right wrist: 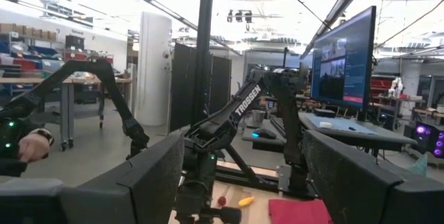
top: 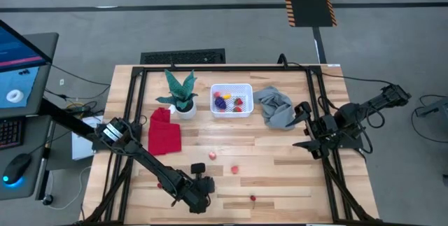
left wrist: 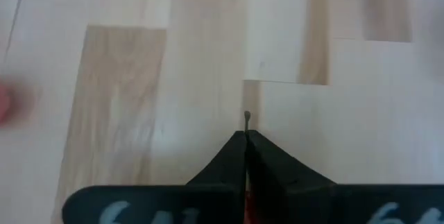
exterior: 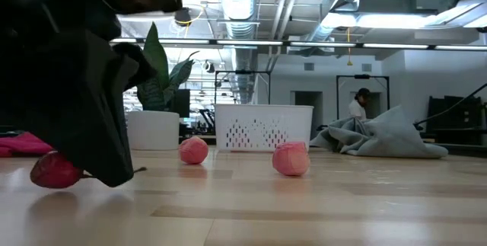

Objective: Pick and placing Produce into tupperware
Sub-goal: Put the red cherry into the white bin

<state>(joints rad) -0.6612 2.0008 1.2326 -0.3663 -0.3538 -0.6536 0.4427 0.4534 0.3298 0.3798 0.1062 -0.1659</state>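
Dark-red cherry point(exterior: 55, 170) pinched at its stem by left gripper point(top: 199, 187), jaws together | tupperware point(top: 231, 100) lies far across the table beyond it | right gripper point(top: 306, 126) spread wide, nearer tupperware

- The left gripper point(top: 200, 186) is seen low at the table's near edge.
- The right gripper point(top: 305, 124) is held beside a grey cloth point(top: 274, 107).
- Produce point(top: 229, 102) is contained in the tupperware point(top: 232, 87).
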